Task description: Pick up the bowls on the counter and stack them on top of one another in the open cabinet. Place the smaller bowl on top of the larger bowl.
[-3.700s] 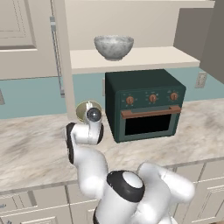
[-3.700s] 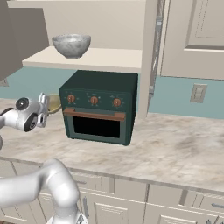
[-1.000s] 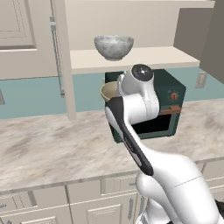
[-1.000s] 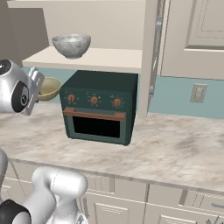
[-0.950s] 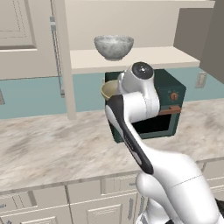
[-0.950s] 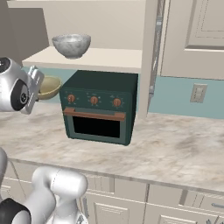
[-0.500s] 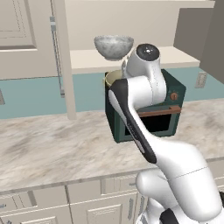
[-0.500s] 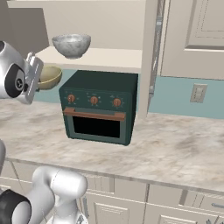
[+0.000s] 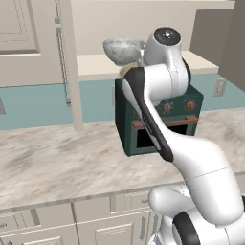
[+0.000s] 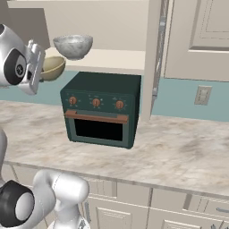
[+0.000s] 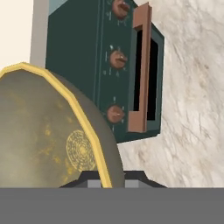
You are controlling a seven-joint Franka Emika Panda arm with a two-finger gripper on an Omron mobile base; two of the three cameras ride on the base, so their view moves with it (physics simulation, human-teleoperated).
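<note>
The smaller bowl (image 10: 53, 67), yellowish-tan, hangs in the air at shelf height, just in front of and below the larger bowl (image 10: 73, 46). My gripper (image 10: 41, 70) is shut on its rim. The hand view looks into the tan bowl (image 11: 43, 140) from close up, with my gripper (image 11: 107, 178) pinching its yellow edge. The grey marbled larger bowl (image 9: 122, 50) stands upright on the shelf of the open cabinet (image 9: 91, 65). In the left base view my arm covers most of the tan bowl (image 9: 125, 71). The counter (image 10: 179, 147) lies below.
A dark green oven (image 10: 100, 114) stands on the counter right under the cabinet shelf (image 10: 116, 60), its top just beneath the held bowl. A vertical cabinet post (image 10: 150, 58) borders the shelf on the right. Closed cream doors (image 9: 24, 38) hang to the left.
My arm has lifted the tan bowl from level with the oven top to shelf height, closer to the grey bowl. The grey bowl has not moved.
</note>
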